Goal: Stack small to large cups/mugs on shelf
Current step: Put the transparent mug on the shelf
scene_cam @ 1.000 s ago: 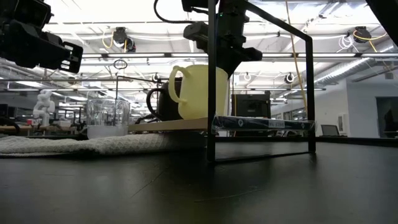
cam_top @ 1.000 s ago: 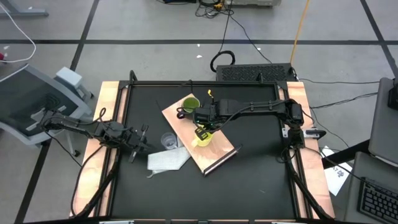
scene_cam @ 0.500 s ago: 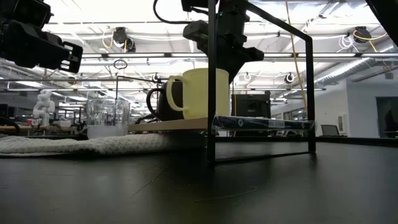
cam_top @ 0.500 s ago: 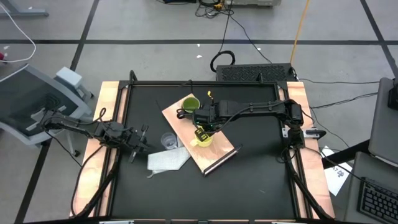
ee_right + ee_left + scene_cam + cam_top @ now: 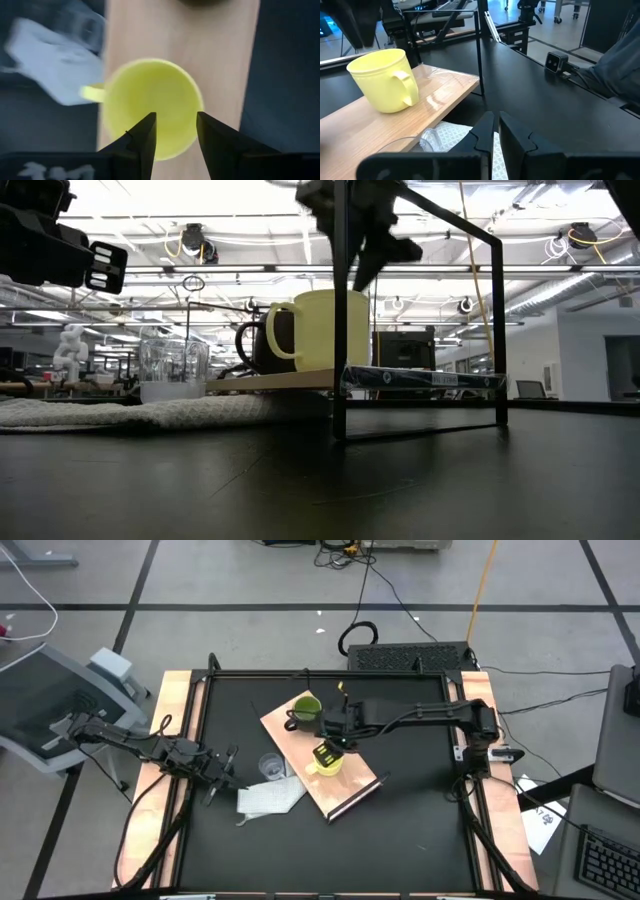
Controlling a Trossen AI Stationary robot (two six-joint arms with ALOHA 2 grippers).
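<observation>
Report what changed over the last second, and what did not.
The yellow mug, tilted in the right gripper a second ago, now stands upright on the shelf. That gripper has let it go, opened and risen above it. The green mug, clear cup and white cloth stayed put; the shut left gripper moved slightly.

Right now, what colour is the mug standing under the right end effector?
Bright yellow. The mug shows best in the right wrist view, directly below the open right end effector.

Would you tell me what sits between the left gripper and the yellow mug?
High view: clear cup sits between left gripper and yellow mug.
</observation>
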